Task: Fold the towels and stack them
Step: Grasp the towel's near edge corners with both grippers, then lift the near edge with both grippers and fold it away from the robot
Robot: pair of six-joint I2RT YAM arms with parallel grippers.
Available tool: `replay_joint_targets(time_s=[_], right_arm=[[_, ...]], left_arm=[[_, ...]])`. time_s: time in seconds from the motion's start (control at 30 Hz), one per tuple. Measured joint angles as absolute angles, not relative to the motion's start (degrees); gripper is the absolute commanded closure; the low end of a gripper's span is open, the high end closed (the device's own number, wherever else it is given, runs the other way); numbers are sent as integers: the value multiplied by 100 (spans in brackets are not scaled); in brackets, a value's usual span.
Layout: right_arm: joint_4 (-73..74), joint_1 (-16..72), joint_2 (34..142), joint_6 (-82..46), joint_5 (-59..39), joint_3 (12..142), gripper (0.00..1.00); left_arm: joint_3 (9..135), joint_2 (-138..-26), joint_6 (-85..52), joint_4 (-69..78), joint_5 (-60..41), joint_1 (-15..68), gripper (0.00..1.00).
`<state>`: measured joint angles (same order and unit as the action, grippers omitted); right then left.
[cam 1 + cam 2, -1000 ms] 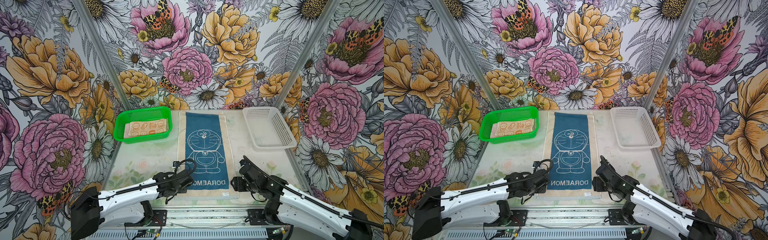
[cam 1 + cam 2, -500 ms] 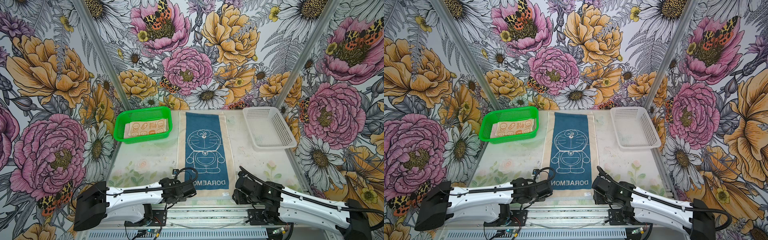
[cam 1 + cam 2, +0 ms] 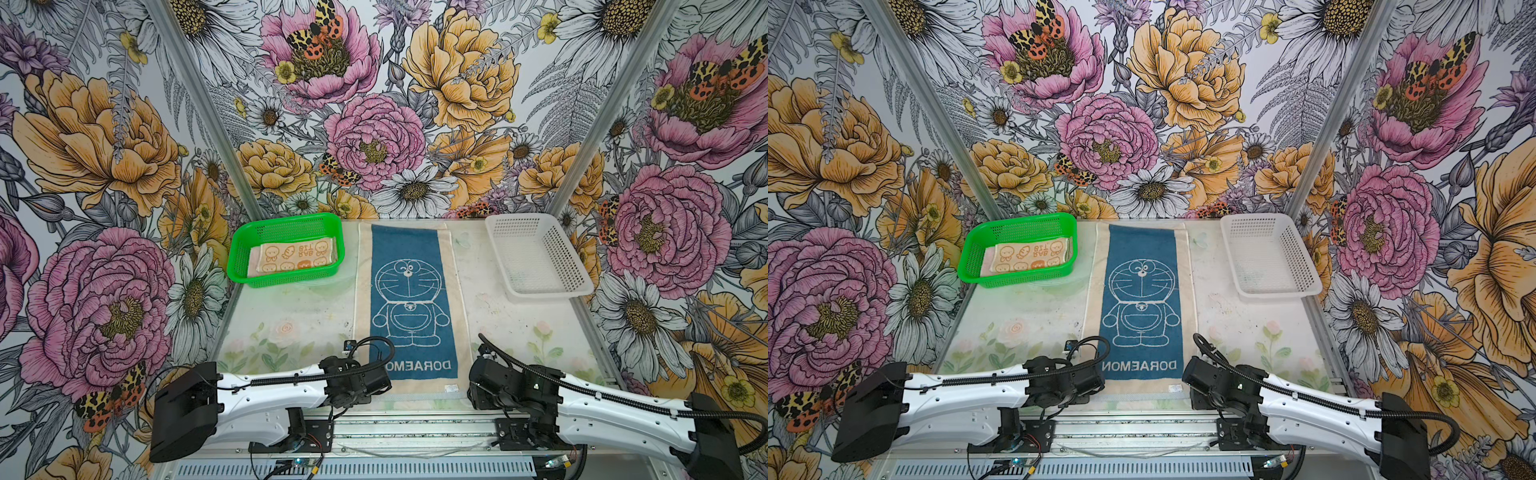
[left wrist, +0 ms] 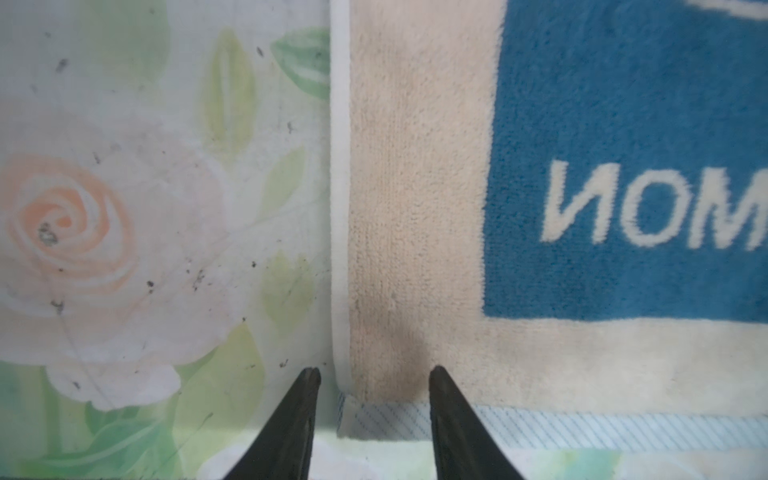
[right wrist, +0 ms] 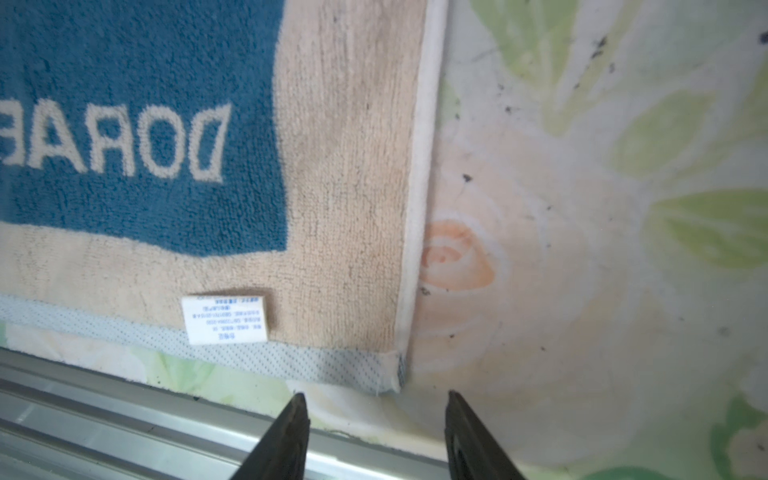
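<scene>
The blue Doraemon towel [image 3: 411,299] lies flat, lengthwise down the middle of the desk [image 3: 291,324]. The left fingers [image 4: 291,424] stand apart astride its near left corner; the right fingers [image 5: 286,440] stand apart just short of its near right corner, seemingly not touching. A folded orange towel [image 3: 291,259] sits in the green basket [image 3: 239,259].

Blue towel [image 3: 409,291] lies flat and unfolded down the middle of the table [image 3: 291,324]. Orange towel [image 3: 291,258] lies folded in the green basket [image 3: 286,220]. White basket [image 3: 515,219] stands far right. Left gripper [image 3: 384,380] overlaps the blue towel's near-left corner; right gripper [image 3: 473,386] is beside its near-right corner.
</scene>
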<state>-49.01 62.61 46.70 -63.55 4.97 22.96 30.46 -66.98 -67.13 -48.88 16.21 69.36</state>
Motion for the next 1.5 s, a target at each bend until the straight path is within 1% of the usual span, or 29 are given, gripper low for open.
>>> replay_joint_targets(time_s=[0.2,0.23,0.33,0.4,0.47,0.53,0.57,0.63,0.67,0.87,1.03,1.27,1.37,1.5], right_arm=[[-4731,6178,4941,-6335,486,2270,53],[-4696,6173,5011,-6333,486,2265,55],[-4576,6152,5181,-6294,467,2263,68],[-4484,6152,5221,-6289,440,2263,70],[-4403,6141,5229,-6296,425,2248,72],[-4355,6139,5227,-6267,425,2228,82],[-4333,6123,5227,-6265,408,2217,85],[-4278,6104,5225,-6246,381,2193,94],[-4263,6104,5225,-6248,366,2189,100],[-4252,6084,5009,-6241,161,2180,100],[-4582,6274,4230,-6047,-183,2447,100],[-5540,6396,3406,-5771,-257,4106,100],[-5898,6484,3332,-5732,-307,4506,100],[-6359,6729,3343,-5734,-305,4888,100]], left_arm=[[3063,-6875,-6718,-4842,1588,6954,55],[3065,-6884,-6718,-4842,1588,6954,55],[3081,-6910,-6744,-4801,1579,6954,66],[3085,-6917,-6737,-4753,1559,6958,69],[3085,-6912,-6737,-4733,1555,6958,76],[3079,-6897,-6759,-4711,1538,6958,86],[3061,-6871,-6757,-4689,1531,6958,89],[3004,-6770,-6766,-4650,1496,6958,97],[2969,-6713,-6772,-4626,1485,6958,100],[2792,-6340,-6759,-4611,1424,6971,100],[2902,-5798,-6755,-5022,1411,7100,100],[4268,-4956,-6632,-6267,1660,7400,100],[4895,-4807,-6560,-6801,1844,7577,100],[5690,-4842,-6565,-7443,2161,8136,100]])
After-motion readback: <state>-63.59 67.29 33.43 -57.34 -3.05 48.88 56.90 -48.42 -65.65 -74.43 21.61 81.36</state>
